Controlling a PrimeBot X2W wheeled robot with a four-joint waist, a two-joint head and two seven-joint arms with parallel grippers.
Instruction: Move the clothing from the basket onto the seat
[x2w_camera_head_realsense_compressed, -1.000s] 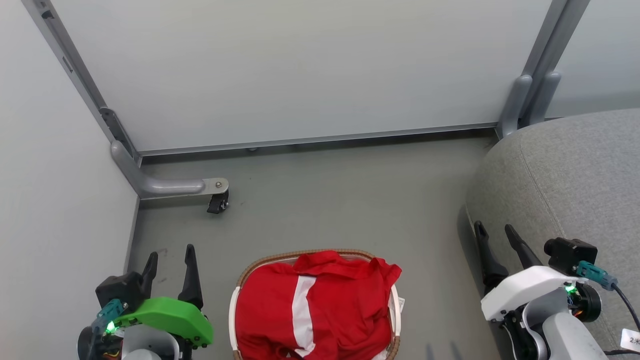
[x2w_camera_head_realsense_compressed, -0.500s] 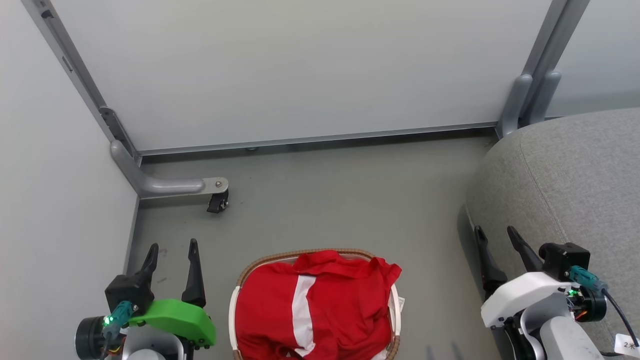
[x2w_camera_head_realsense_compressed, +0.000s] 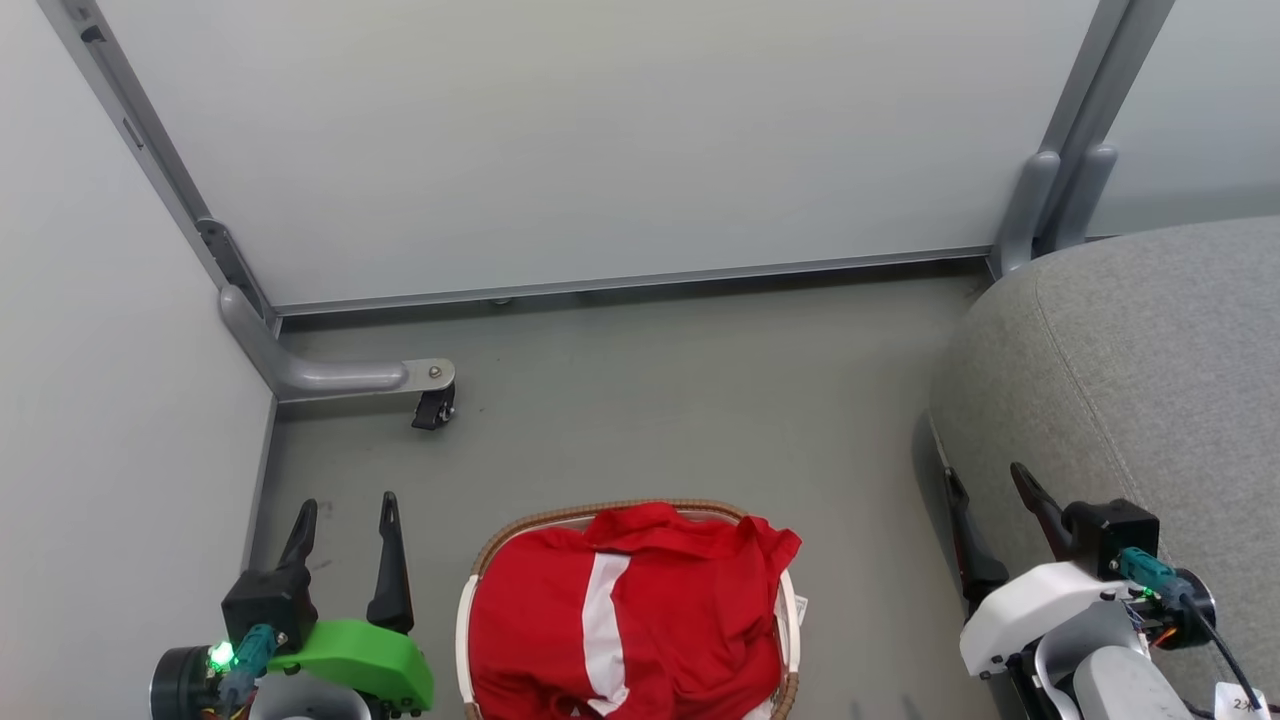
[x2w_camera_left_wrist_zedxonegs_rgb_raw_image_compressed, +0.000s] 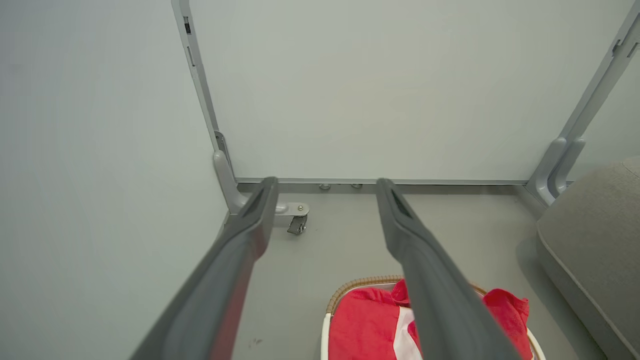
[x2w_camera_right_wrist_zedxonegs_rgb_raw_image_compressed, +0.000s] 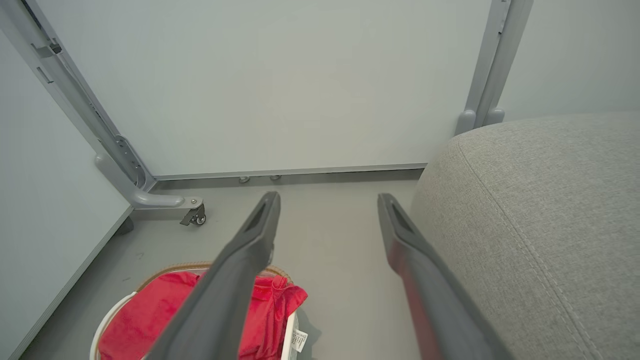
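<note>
Seat (x2w_camera_head_realsense_compressed: 1150, 370): one grey cushion at the robot's right; no garment lies on the part in view.
Basket (x2w_camera_head_realsense_compressed: 540, 518): one, on the floor between the arms, apart from the seat.
Clothing (x2w_camera_head_realsense_compressed: 690, 620): a red heap with a white stripe, filling the basket, one corner draped over the rim; the number of pieces cannot be told.
Left gripper (x2w_camera_head_realsense_compressed: 348, 502): fingers spread wide, holding nothing, beside the basket.
Right gripper (x2w_camera_head_realsense_compressed: 983, 472): fingers spread wide, holding nothing, at the seat's edge.
Progress: apparently at the start; every garment awaits transfer.

Even, bright light; soft shadows, wrist views bowed at edges
</note>
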